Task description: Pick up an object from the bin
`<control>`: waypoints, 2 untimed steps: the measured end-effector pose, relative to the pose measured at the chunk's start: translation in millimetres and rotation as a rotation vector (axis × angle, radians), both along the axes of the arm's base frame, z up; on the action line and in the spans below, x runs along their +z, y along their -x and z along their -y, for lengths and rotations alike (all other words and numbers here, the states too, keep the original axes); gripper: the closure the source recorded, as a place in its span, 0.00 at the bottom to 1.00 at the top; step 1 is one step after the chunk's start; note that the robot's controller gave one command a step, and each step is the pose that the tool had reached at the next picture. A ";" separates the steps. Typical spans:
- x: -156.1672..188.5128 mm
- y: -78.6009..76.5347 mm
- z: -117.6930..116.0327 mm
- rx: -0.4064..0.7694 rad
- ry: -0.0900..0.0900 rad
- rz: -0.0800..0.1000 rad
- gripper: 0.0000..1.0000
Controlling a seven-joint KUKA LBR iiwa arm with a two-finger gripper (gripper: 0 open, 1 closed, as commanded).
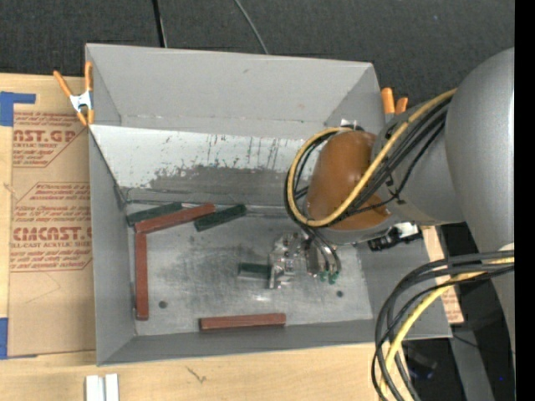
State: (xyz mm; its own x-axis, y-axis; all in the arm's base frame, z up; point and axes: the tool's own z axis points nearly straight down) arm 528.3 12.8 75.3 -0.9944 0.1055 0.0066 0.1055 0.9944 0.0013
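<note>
At the centre-right of the frame, low over the floor of the bin (234, 90), the gripper (286, 267) hangs beneath the orange cover (347, 178). Whether it is open or closed cannot be told, and nothing is seen in its grasp. The likely risk is that the dark block (251, 270), small and lying flat on bare metal, gets nudged leftward or slid over if the grip closes slightly off it, and the gripper comes up empty (a judgement, not something seen). The block lies just beside the gripper, to its left, perhaps touching it. Well apart from both are a red bar (242, 322) along the lower wall and a green bar (219, 215) toward the upper left of the floor.
</note>
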 end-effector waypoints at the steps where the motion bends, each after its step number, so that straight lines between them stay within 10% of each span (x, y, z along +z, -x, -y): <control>1: 0.0 -0.1 0.0 0.000 0.000 0.000 1.00; 2: 8.2 1.6 -0.1 0.002 0.001 -0.003 1.00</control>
State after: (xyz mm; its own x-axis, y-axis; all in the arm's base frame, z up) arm 526.7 12.9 83.5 -0.9946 0.1033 0.0092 0.1033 0.9946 0.0005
